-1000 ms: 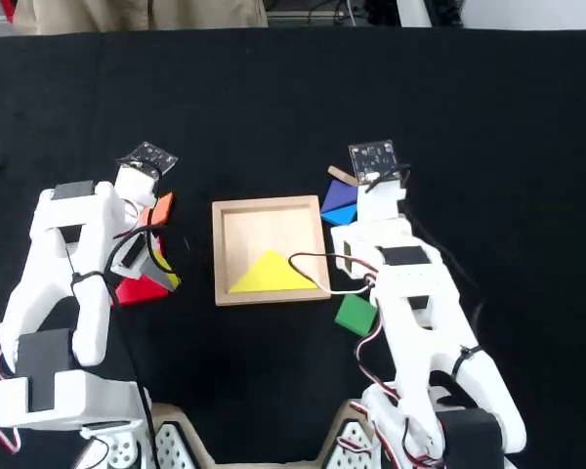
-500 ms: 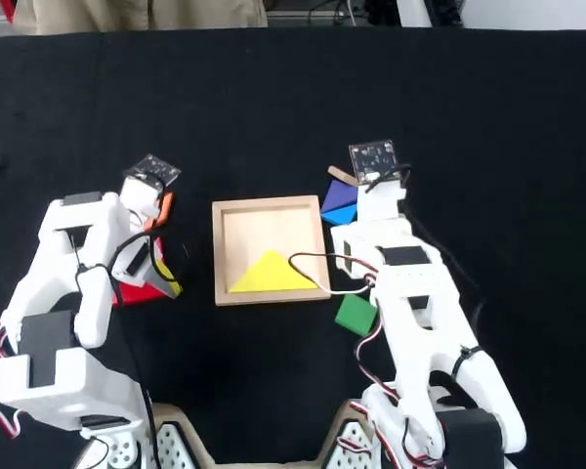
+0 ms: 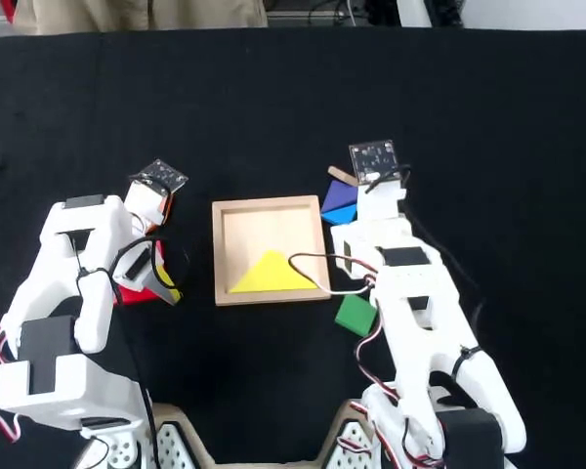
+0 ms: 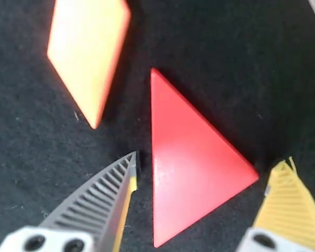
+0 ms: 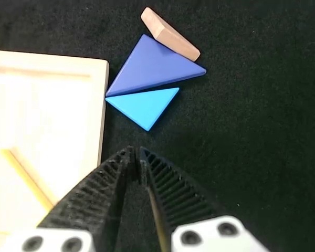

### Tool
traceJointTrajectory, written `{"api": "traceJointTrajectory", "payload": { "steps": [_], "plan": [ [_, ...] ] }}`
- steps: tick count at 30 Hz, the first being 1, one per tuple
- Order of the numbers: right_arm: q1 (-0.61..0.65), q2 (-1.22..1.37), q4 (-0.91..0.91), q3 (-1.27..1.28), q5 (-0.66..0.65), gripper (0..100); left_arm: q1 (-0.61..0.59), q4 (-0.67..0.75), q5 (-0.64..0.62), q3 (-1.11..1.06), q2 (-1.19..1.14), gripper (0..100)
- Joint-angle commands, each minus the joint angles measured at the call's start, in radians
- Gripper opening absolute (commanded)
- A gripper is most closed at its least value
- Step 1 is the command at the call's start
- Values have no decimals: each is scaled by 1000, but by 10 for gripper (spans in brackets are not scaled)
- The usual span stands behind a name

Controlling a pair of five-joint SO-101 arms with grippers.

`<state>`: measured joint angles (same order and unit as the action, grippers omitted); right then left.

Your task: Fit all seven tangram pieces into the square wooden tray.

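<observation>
Where the black tabletop (image 3: 273, 98) runs closest to the arms' bases, a green piece (image 3: 355, 315) lies flat off the near right corner of the square wooden tray (image 3: 269, 202), beside the right arm. A little farther on, to the tray's left, the left gripper (image 4: 210, 157) hangs over the red triangle (image 4: 184, 189). Its fingers are released, one grey and one yellow, and stand on either side of the piece without gripping it. The orange parallelogram (image 4: 86, 52) lies just beyond the red triangle, apart from it. Inside the tray, a yellow triangle (image 3: 270, 274) rests flat with its long edge along the near wall. To the tray's right, the right gripper (image 5: 136, 152) hovers over the tabletop just beside the tray's wall, its fingers clenched together on nothing. Past its tips, the light blue triangle (image 5: 146, 105) and the dark blue triangle (image 5: 149, 68) lie edge to edge, their corners close against the tray's far right corner. Farthest off, a tan wooden piece (image 5: 169, 34) touches the dark blue triangle's far edge.
</observation>
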<state>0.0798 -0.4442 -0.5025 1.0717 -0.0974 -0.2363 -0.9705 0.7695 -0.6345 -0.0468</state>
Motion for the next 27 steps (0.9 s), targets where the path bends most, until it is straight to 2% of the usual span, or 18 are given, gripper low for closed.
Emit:
{"api": "traceJointTrajectory", "payload": {
  "steps": [1, 27],
  "plan": [
    [17, 10, 18, -4, -2, 11, 18, 43, 8, -28, 37, 374],
    [17, 10, 18, -2, -2, 11, 18, 44, -40, -25, 8, 366]
  ]
}}
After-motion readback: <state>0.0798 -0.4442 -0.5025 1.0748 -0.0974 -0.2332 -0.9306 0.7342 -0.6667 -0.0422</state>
